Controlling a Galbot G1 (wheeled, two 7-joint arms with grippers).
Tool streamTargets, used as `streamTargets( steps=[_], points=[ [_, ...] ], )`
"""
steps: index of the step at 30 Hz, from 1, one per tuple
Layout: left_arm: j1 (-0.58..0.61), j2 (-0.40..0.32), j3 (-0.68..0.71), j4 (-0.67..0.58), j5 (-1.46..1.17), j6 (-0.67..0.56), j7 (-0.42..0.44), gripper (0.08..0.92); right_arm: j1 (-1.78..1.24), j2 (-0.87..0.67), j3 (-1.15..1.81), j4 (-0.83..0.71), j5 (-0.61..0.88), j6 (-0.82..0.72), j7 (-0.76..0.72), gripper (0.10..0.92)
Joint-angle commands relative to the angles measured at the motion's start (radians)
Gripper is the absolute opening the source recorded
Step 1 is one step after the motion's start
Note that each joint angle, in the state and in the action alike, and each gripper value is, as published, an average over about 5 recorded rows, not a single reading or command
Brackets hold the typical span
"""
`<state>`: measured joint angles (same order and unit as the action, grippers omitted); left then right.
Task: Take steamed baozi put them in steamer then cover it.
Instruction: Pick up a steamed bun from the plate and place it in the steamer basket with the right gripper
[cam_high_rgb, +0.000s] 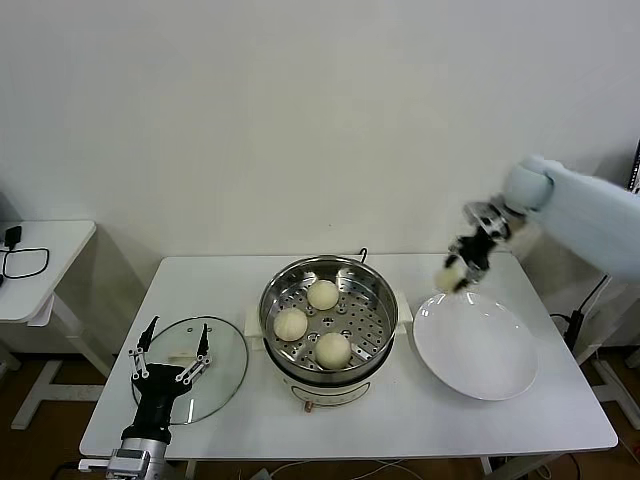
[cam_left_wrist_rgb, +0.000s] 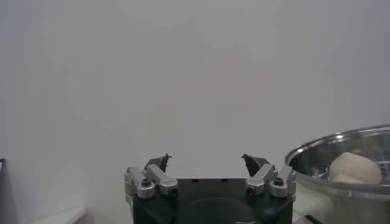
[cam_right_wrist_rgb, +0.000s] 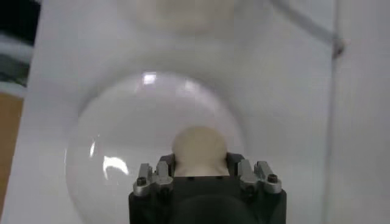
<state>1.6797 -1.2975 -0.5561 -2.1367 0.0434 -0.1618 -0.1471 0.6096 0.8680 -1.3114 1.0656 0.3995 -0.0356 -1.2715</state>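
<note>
Our right gripper (cam_high_rgb: 455, 272) is clamped on the fourth baozi (cam_high_rgb: 447, 278), raised above the far rim of the white plate (cam_high_rgb: 500, 375). Three baozi (cam_high_rgb: 322, 294) sit on the perforated tray of the steamer (cam_high_rgb: 272, 300). Our left gripper (cam_high_rgb: 170, 345) waits with fingers spread wide over the glass lid (cam_high_rgb: 225, 372), which lies on the table (cam_high_rgb: 420, 415) left of the steamer. Risks: the soft bun may slip or deform under squeeze during transfer; it may clip the steel rim, or land on a seated bun.
</note>
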Motion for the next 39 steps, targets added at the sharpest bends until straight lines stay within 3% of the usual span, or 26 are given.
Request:
streamTargets(
  steps=[1,21,39],
  points=[
    [0.002,-0.001,-0.005,-0.005,0.001,0.004,-0.002,0.823,0.235,0.193,-0.189,0.215,0.273,-0.136,0.007,0.594],
    [0.001,-0.006,-0.021,-0.009,-0.034,0.028,-0.008,0.823,0.066,0.278,-0.205,0.181,0.097,-0.173,0.054,0.594],
    [0.002,-0.005,-0.032,-0.017,-0.056,0.037,-0.01,0.823,0.012,0.319,-0.208,0.116,0.054,-0.166,0.086,0.595]
  ],
)
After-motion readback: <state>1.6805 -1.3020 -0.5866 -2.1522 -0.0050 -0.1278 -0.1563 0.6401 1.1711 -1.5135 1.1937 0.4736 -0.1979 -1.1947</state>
